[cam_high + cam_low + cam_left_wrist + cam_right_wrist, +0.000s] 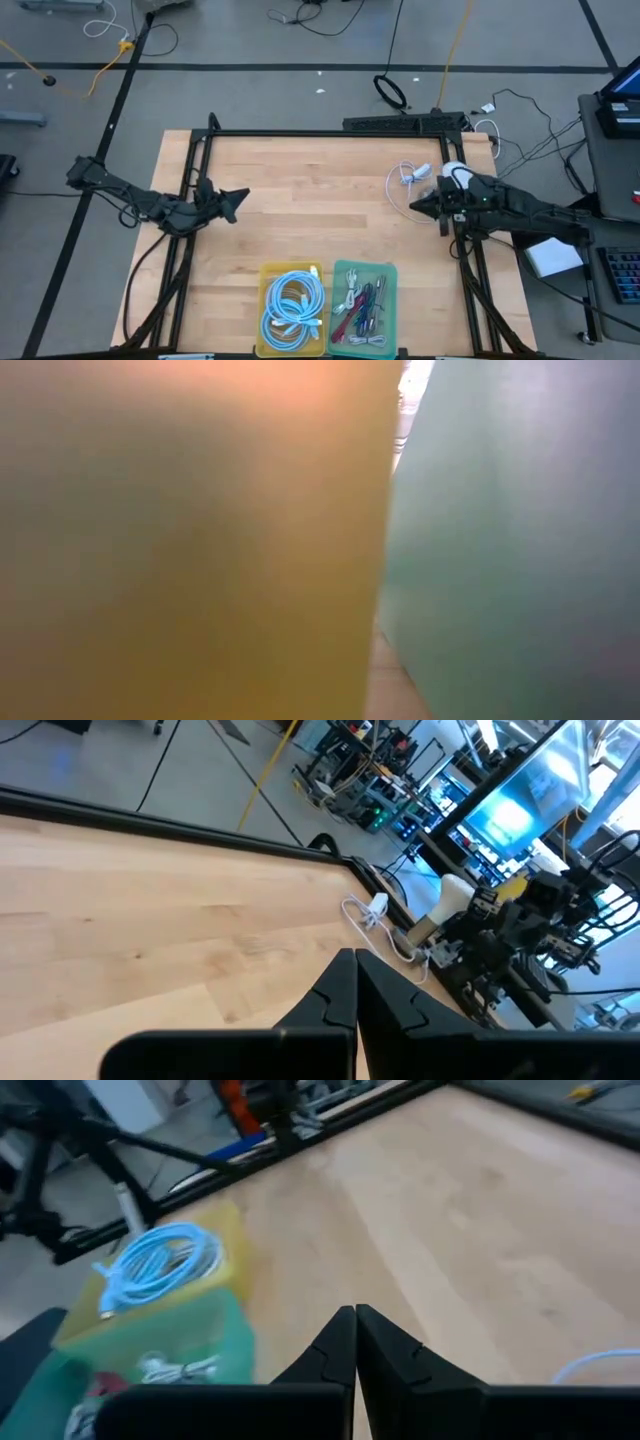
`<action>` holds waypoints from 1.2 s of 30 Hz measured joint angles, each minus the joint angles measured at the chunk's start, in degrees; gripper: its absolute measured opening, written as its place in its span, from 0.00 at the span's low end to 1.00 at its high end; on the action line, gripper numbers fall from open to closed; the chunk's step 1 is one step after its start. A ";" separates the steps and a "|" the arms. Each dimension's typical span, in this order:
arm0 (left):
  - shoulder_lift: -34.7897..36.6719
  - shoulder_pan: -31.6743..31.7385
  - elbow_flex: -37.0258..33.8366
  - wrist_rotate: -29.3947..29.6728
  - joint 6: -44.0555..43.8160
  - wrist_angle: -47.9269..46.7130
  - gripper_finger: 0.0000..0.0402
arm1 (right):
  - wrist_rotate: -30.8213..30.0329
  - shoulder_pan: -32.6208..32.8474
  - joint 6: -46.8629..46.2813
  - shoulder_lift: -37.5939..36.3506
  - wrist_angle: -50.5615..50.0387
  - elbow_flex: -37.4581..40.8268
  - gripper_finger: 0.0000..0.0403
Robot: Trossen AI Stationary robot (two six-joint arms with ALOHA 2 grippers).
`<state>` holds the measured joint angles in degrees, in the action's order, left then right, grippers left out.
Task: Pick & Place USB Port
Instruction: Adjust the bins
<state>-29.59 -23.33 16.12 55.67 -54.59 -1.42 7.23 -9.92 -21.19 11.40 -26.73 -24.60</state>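
A white USB cable with a small white plug [409,178] lies loosely coiled on the wooden table near its right far part; it also shows in the left wrist view [372,910]. My right gripper [414,206] hovers just near of the cable, shut, touching nothing; its fingertips [355,1318] meet. My left gripper [243,195] waits shut at the table's left side, fingertips [354,960] closed. A yellow bin [292,308] holds light blue cables, and a green bin [364,296] holds mixed cables.
The two bins stand side by side at the table's near edge and fill the low view, yellow [190,540] and green [510,540]. A black frame [330,133] runs along the table's far edge. Bare wood lies between the arms.
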 joint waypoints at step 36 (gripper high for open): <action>-0.02 0.00 -0.02 -0.25 -4.26 -3.64 0.01 | -3.75 23.89 -9.91 2.27 7.07 6.33 0.00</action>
<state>-29.61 -23.33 16.10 55.42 -58.85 -5.06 3.48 13.98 -31.10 13.67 -19.66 -18.27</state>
